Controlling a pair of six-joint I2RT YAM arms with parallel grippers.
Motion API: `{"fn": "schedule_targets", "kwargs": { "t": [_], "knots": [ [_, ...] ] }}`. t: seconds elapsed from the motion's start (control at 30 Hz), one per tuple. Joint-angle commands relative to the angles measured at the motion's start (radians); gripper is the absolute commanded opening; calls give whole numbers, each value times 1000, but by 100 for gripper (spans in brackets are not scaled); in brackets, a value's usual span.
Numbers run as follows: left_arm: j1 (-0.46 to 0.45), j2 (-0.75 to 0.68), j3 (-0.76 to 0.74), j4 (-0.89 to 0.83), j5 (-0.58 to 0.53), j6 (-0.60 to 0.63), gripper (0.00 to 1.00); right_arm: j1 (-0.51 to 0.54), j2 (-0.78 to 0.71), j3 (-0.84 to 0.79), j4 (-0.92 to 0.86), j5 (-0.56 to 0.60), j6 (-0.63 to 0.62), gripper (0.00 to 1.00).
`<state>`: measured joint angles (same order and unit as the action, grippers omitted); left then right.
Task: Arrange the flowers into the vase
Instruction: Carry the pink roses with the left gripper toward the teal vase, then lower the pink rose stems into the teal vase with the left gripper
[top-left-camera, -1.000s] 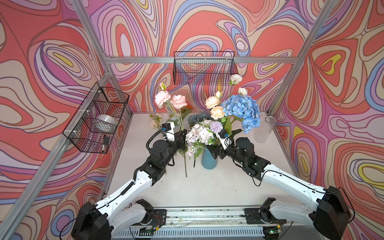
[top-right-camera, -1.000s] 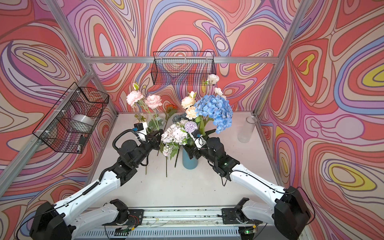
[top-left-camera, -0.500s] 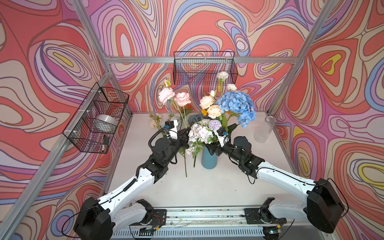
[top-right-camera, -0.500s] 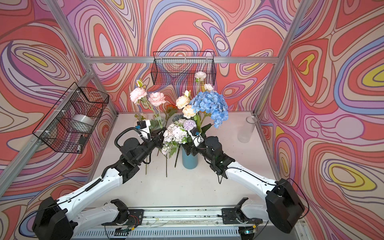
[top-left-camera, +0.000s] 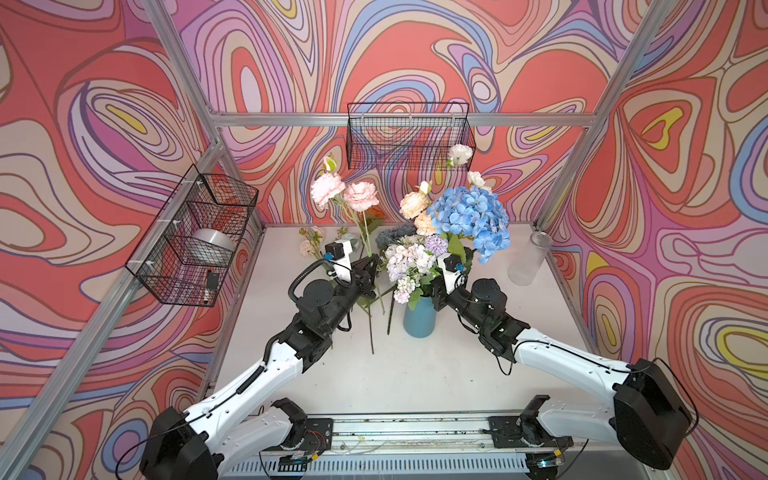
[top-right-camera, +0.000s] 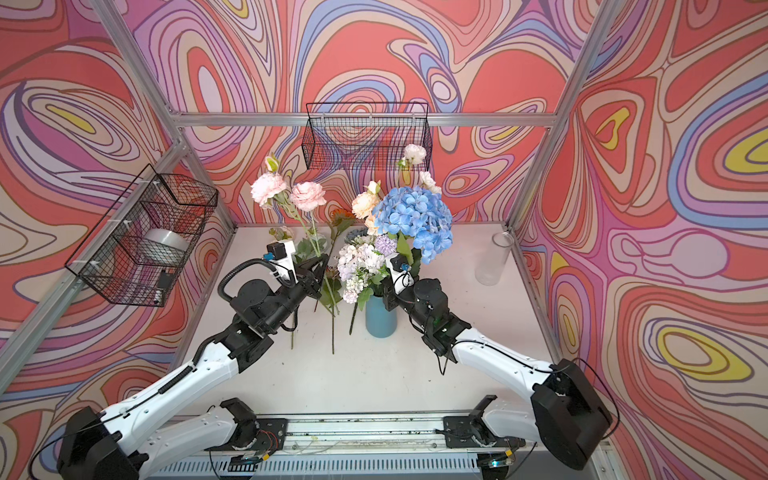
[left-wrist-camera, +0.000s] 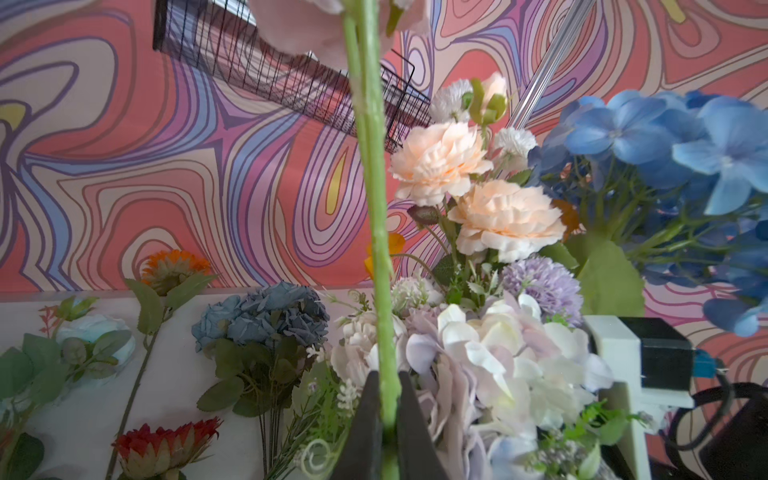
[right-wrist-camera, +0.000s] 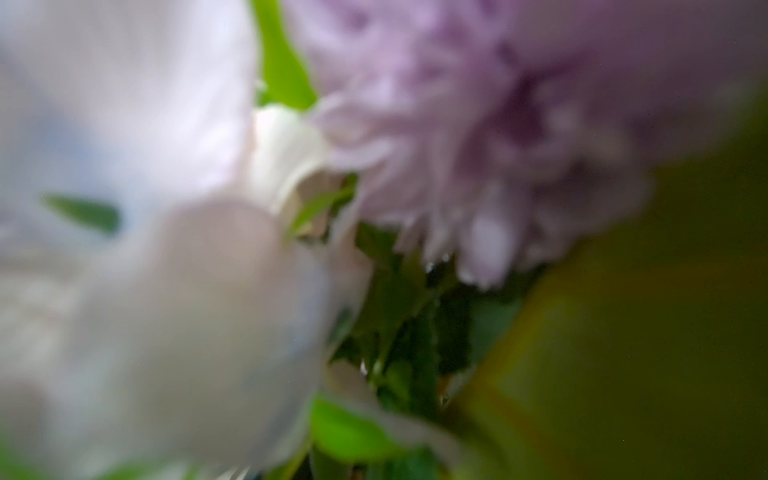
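My left gripper (left-wrist-camera: 388, 388) is shut on the green stem of a pink peony (top-left-camera: 360, 195) and holds it upright just left of the blue vase (top-left-camera: 419, 321). In both top views the vase holds a big blue hydrangea (top-right-camera: 415, 218), peach peonies (top-left-camera: 414, 205) and a lilac-white spray (top-left-camera: 409, 259). My right gripper (top-left-camera: 437, 291) is pushed into that bunch at the vase mouth, its fingers hidden by leaves. The right wrist view shows only blurred petals and leaves. Dusty-blue roses (left-wrist-camera: 262, 311), an orange sunflower (left-wrist-camera: 174, 266) and a red sunflower (left-wrist-camera: 166, 444) lie on the table.
A clear glass jar (top-left-camera: 528, 259) stands at the back right corner. Wire baskets hang on the left wall (top-left-camera: 195, 237) and the back wall (top-left-camera: 409, 135). Loose stems (top-left-camera: 370, 328) trail over the table left of the vase. The arm rail (top-left-camera: 407, 428) runs along the front edge.
The flowers in the vase have swayed to the left and back a little. The pink peony in my left gripper has shifted slightly. Both arms are almost where they were.
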<state>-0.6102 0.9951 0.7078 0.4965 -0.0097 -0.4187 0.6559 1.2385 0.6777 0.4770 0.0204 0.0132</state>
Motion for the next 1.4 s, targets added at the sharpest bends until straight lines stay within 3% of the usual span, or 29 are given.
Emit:
{"fn": "schedule_targets", "kwargs": {
  "t": [0.0,0.17,0.47,0.77,1.37],
  "knots": [
    [-8,-75,-1,4,-24,46,0,-2,-33,-16,12,71,63,24],
    [-17,-84,-11,129,46,57,0,-2,-24,-10,12,73,135,22],
    [-117,58,-42,623,104,169,0,-2,-34,0,-3,96,249,21],
    [-146,197,-52,842,94,139,0,-2,-62,6,8,83,325,19],
    [-154,307,-21,869,-3,255,0,-2,-68,-10,13,61,321,19]
  ]
}}
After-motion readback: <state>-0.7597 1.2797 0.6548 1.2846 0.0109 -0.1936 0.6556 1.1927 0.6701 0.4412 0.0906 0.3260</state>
